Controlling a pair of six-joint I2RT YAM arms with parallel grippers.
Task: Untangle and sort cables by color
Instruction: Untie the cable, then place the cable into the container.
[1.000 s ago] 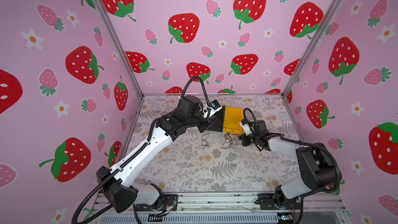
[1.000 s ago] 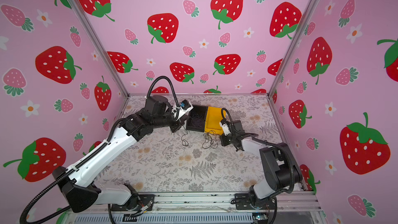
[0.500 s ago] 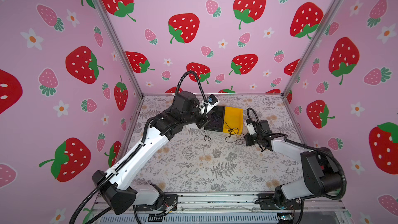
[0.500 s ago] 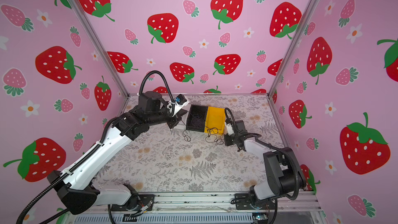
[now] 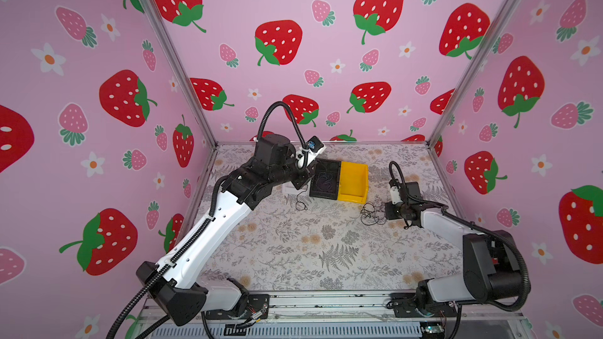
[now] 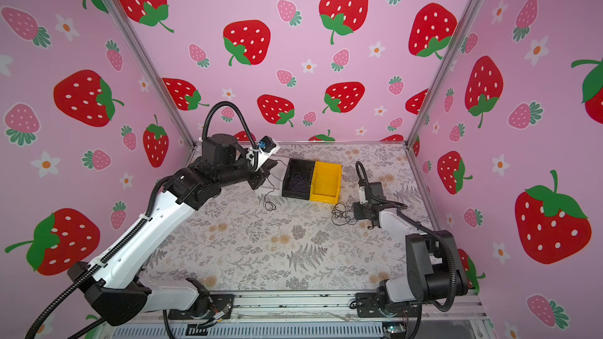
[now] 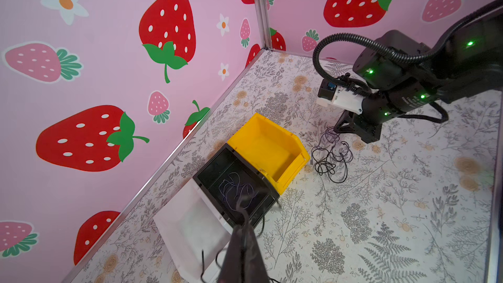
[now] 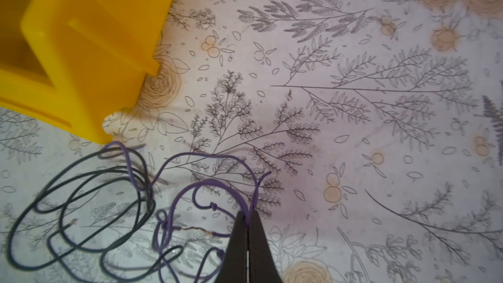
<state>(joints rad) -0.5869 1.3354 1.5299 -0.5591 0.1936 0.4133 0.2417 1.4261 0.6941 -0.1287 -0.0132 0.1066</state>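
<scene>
Reading this as mid-untangle, both arms gripping. On the right gripper (image 8: 248, 218) the jaws are pressed together, pinching a thin dark-purple cord (image 8: 201, 154) right at the tips. The rest of that cord loops out of the jaws into the tangle of thin black and purple cords (image 5: 372, 215) lying on the floral-print table sheet (image 5: 326, 256), just beside the front corner of the empty yellow plastic bin (image 5: 354, 197). The tangle sits between the right jaws and that bin. A couple of small knots show on the purple cord close to the tips.

On the left gripper (image 7: 242, 230) the jaws are also pressed together. A thin black cord (image 5: 301, 205) trails from them down to the sheet, so I judge it pinched. It hangs by the white open bin (image 7: 187, 221), next to the black plastic bin (image 7: 212, 166), which already holds loose purple cords (image 7: 234, 189).

Key relation: purple's likely destination, the black bin, lies beyond the yellow bin from the right jaws, i.e. across the tangle, toward the left arm. The right arm is nearer the tangle, the left arm nearer the bins. Pulling straight toward the bin would likely drag the black loops along. My call: draw the purple away from the tangle first, up or back toward the right arm's base, then carry it over. Risk: the knots snag the black loops.
</scene>
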